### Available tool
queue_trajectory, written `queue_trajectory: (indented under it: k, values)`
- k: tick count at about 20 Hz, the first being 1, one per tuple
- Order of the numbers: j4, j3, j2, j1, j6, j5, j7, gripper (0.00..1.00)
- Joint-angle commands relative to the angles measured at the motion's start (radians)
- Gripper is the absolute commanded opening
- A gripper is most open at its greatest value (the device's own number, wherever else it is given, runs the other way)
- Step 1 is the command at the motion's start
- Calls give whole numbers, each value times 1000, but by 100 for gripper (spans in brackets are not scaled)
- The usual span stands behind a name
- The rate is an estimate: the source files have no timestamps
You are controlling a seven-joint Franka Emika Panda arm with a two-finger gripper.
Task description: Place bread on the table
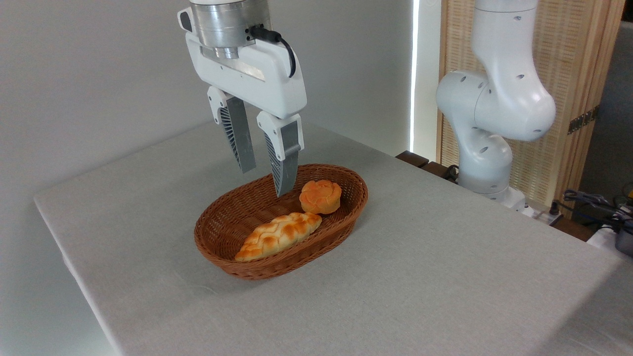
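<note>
table (445, 257) | basket (217, 247): loaf (277, 235), bread (320, 196) | end effector (264, 180) parted, empty

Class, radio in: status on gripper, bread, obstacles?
Gripper open, empty, above basket. Bread in basket, untouched, right of fingertips. Braided loaf beside it; table not yet reached.

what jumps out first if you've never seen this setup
The brown wicker basket in the middle of the grey table, holding a round orange bun and, beside it, a longer braided loaf. Just above the basket's far side hangs the open white gripper, empty.
</note>
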Motion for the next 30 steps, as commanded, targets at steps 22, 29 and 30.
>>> queue_trajectory:
  k: [22,29,30]
  values:
    - [10,14,-2,-8,-37,0,31,100]
    - [-138,-15,-97,-20,-31,-10,27,100]
    - [-169,-30,-117,-20,-30,-13,27,100]
